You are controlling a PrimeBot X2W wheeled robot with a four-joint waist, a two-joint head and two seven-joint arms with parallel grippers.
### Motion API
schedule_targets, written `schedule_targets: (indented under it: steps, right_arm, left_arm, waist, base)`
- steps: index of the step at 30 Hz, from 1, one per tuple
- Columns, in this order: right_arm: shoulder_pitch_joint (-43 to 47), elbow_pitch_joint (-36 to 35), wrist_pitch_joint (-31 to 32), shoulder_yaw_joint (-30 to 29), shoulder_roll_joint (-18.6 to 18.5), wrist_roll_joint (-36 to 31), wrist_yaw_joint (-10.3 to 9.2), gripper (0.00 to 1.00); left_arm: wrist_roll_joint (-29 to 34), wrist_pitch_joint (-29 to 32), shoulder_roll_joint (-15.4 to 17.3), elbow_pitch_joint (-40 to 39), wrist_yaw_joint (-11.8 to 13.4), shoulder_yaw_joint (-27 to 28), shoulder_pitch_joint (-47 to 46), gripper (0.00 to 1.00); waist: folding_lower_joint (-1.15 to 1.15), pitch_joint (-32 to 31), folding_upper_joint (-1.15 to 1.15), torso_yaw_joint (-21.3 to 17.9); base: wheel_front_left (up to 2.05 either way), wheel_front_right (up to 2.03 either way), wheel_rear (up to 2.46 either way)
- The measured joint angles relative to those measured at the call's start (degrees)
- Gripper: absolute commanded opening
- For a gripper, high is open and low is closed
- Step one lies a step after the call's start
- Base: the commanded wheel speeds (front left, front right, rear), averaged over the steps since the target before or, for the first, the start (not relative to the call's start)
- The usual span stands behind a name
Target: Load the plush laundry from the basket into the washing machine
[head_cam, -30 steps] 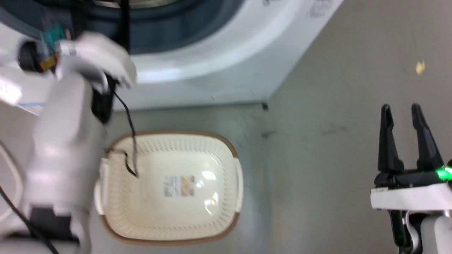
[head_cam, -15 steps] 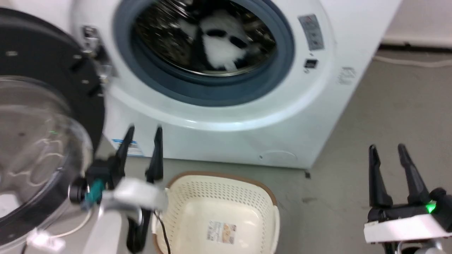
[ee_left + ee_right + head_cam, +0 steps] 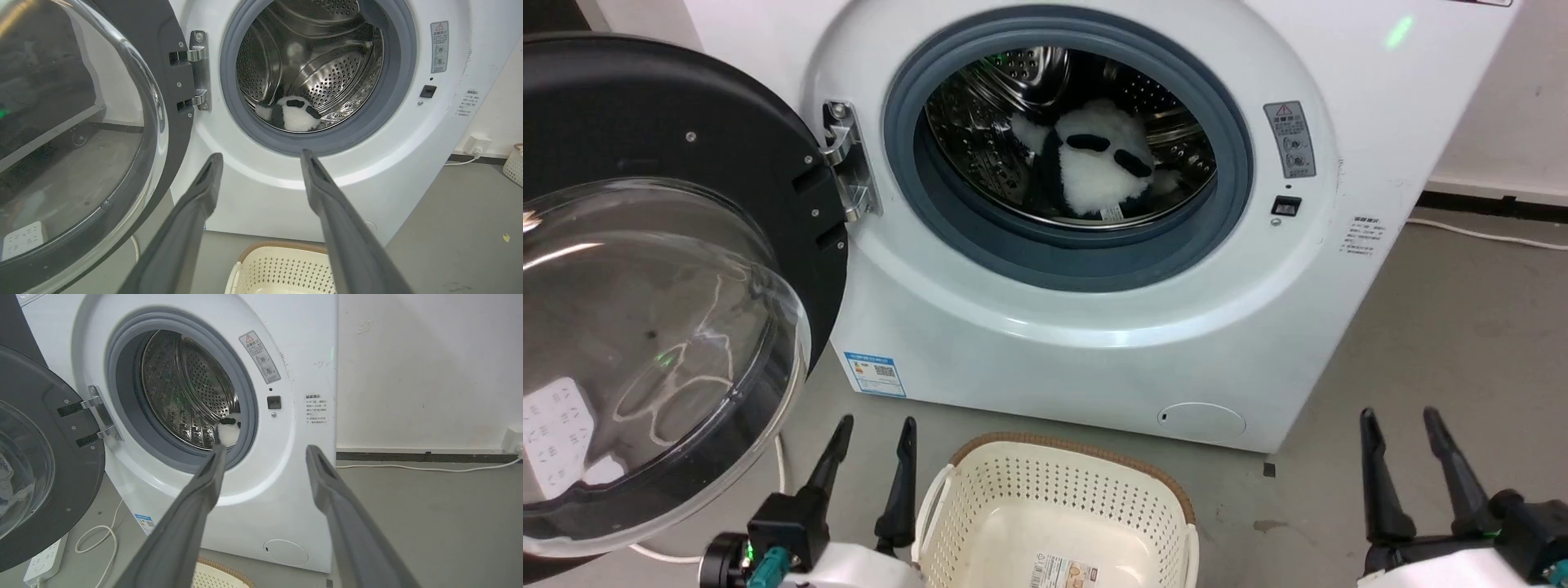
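The washing machine [image 3: 1094, 351] has a smooth, glossy white shell, a matt grey rubber ring [image 3: 1078, 257] round its porthole and a shiny perforated steel drum [image 3: 1005, 90], inside which the plush laundry [image 3: 1094, 175] looks fluffy. The door [image 3: 645, 343] hinged to the machine is clear glossy glass in a matt black frame. Before the machine, the basket [image 3: 1054, 498] is smooth cream perforated plastic with a brown woven-look rim.

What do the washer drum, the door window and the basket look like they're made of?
Drum: probably stainless steel, polished; it mirrors light and has punched holes. Door window: clear glass or hard plastic, glossy; see-through with glare streaks. Basket: moulded cream plastic, fairly matte, regular perforations; brown rim looks woven, possibly imitation.
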Motion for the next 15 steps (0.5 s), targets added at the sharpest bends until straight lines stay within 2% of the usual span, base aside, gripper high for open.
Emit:
schedule_targets:
  steps: [9,10,15]
  right_arm:
    - [0.4,1.49,0.0,0.47,0.0,-0.19,0.0,1.0]
    - [0.38,1.53,0.02,0.47,0.0,-0.16,0.0,0.0]
    - [0.37,1.52,0.04,0.45,0.0,-0.16,0.0,0.0]
  left_arm:
    - [0.21,0.0,-0.89,0.48,-0.62,-0.14,0.48,1.0]
    - [0.19,0.04,-0.92,0.49,-0.76,-0.18,0.47,0.0]
    - [0.19,0.11,-0.97,0.47,-0.75,-0.04,0.44,0.0]
  waist:
    - [0.0,0.09,0.0,0.0]
    - [0.01,0.13,0.0,-0.03]
    - [0.02,0.11,0.0,-0.05]
  base:
    - [0.0,0.0,0.0]
    - [0.0,0.0,0.0]
    - [0.0,0.0,0.0]
